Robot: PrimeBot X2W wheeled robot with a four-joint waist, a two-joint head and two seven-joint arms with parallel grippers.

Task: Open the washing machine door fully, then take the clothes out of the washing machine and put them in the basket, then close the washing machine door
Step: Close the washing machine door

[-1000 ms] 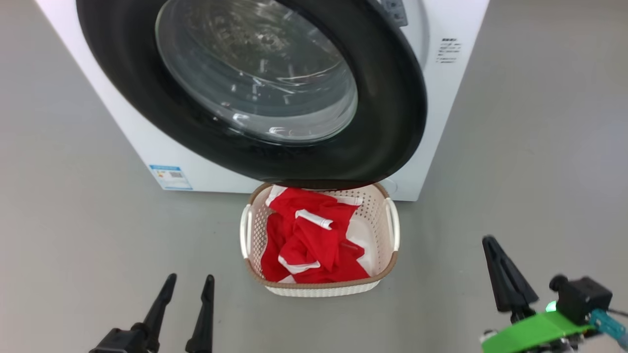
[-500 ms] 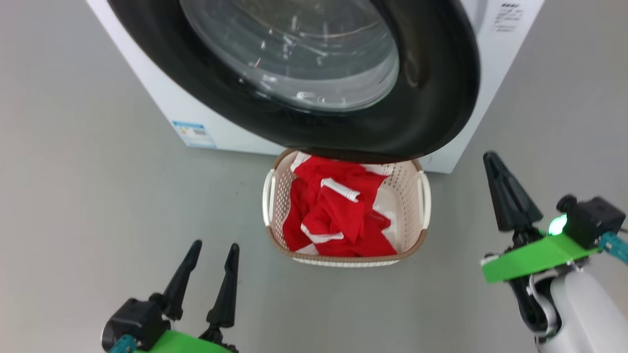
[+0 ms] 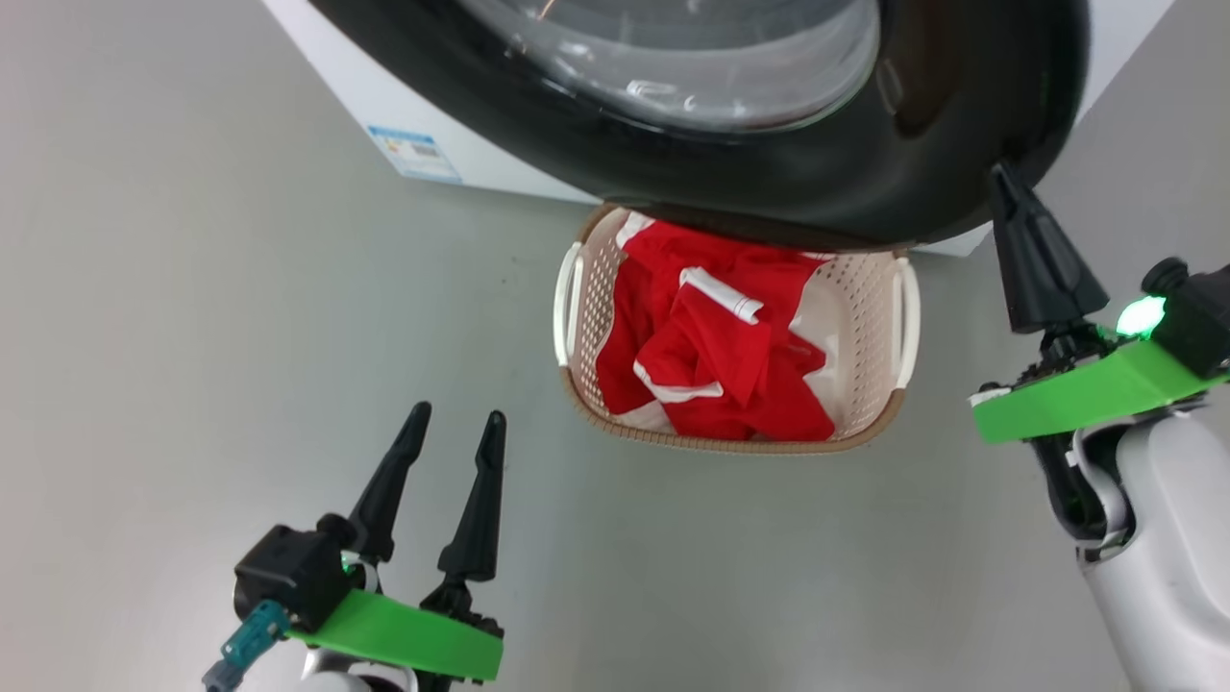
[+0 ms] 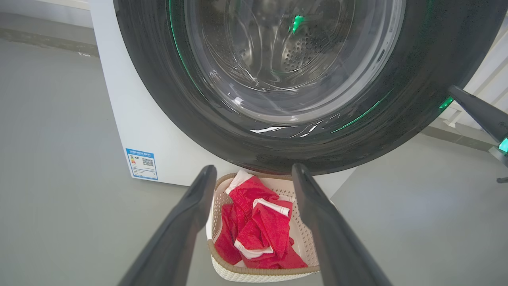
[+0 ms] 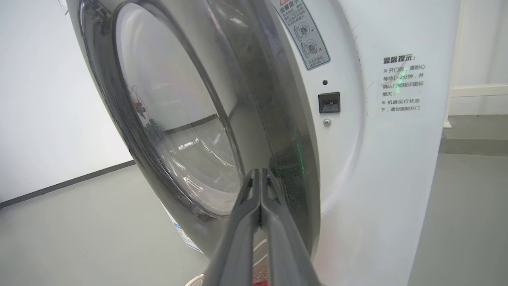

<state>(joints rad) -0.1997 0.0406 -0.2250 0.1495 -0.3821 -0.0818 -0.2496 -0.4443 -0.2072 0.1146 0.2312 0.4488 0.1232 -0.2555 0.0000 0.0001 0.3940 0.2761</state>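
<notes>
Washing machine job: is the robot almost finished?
Nearly. Done: the clothes lie in the basket. In hand: the shut right gripper is at the edge of the washing machine door, which stands ajar, the latch slot uncovered. Left: pushing that door fully closed. The left gripper hangs open and empty.

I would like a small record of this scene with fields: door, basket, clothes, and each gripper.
washing machine door: ajar, not latched to the washing machine
basket: on the floor, under the door's lower rim
clothes: red, heaped inside the basket
left gripper: open, empty, above the floor left of the basket
right gripper: shut, empty, tip at the door's right edge; contact unclear
</notes>
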